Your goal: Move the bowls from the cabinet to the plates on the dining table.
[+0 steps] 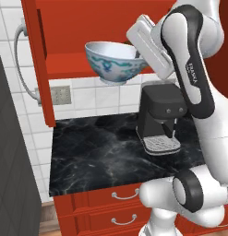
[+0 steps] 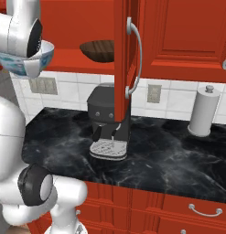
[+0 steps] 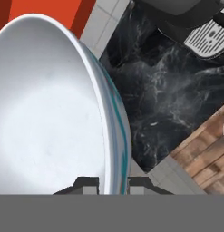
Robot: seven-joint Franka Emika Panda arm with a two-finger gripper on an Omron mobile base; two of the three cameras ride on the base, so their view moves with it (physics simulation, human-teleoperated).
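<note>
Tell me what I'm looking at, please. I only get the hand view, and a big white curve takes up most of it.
Observer: That's a deep white bowl, blue-patterned outside. The tool pinches its rim and holds it in the air.
Operator: Where did it come from?
Observer: I can't say, but an open red cabinet is right beside it.
Operator: Anything inside?
Observer: A dark brown wooden bowl sits on its shelf.

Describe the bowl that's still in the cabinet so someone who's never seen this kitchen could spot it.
Find the open red wall cabinet above the black coffee machine. On its shelf sits a wide, shallow dark brown wooden bowl. The other bowl, white and blue-patterned, is held in the gripper.
</note>
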